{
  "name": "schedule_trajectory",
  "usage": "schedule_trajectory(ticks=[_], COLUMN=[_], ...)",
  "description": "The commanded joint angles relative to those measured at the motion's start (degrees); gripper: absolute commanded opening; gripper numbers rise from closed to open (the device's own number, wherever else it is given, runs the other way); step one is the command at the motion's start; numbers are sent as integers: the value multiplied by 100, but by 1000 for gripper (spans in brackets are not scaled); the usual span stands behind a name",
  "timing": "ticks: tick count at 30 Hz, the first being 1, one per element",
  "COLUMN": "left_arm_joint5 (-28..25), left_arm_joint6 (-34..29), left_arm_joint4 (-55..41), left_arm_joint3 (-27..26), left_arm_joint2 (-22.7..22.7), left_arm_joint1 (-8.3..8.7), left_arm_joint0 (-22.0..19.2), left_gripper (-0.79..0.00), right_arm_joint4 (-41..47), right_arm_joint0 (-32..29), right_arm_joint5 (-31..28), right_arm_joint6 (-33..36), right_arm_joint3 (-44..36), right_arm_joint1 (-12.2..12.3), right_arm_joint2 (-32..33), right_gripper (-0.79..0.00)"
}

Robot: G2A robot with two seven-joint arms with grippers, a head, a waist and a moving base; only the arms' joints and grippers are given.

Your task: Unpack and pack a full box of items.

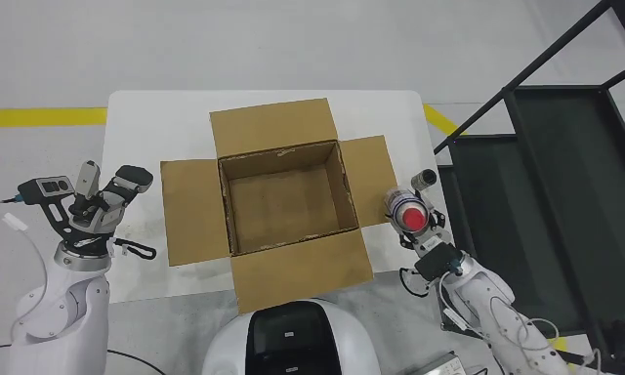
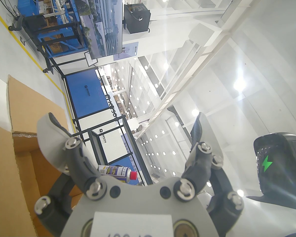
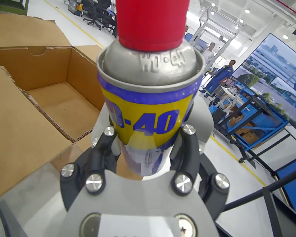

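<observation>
An open cardboard box (image 1: 283, 204) sits mid-table with all flaps spread, and its inside shows bare cardboard. My right gripper (image 1: 410, 224) is off the box's right flap, shut on a blue and yellow spray can (image 3: 148, 104) with a red cap (image 1: 414, 218) pointing up. The same can (image 2: 117, 171) shows far off in the left wrist view, beyond the box flap (image 2: 27, 114). My left gripper (image 2: 123, 134) is raised at the table's left edge, its fingers (image 2: 51, 136) spread wide and holding nothing, pointing up and away from the table.
The white table (image 1: 166, 121) has bare surface behind and to the left of the box. A dark metal stair frame (image 1: 527, 170) stands close to the table's right side, just beyond the right arm.
</observation>
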Motion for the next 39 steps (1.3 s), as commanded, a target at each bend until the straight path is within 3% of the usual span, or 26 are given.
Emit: schedule_trajectory(ticks=[1,16,21,29,34,39], left_arm_joint5=[0,0,0,0,0,0], left_arm_joint6=[0,0,0,0,0,0], left_arm_joint4=[0,0,0,0,0,0], left_arm_joint3=[0,0,0,0,0,0], left_arm_joint2=[0,0,0,0,0,0], left_arm_joint1=[0,0,0,0,0,0], left_arm_joint0=[0,0,0,0,0,0], left_gripper=[0,0,0,0,0,0], right_arm_joint4=[39,39,-409,-1272,-2250,-2674], right_arm_joint0=[0,0,119,431,655,941], right_arm_joint5=[7,7,-83,-927,-1244,-1399], right_arm_joint6=[16,16,994,2922,4167,5012], right_arm_joint3=[-6,-6,-573,-1853,-2539,-2784], right_arm_joint1=[-5,-5,-9,8,-16,-96], right_arm_joint2=[-3,-3,-27,-157,-565,-1145], right_gripper=[-785,-785,-785,-785,-785,-785])
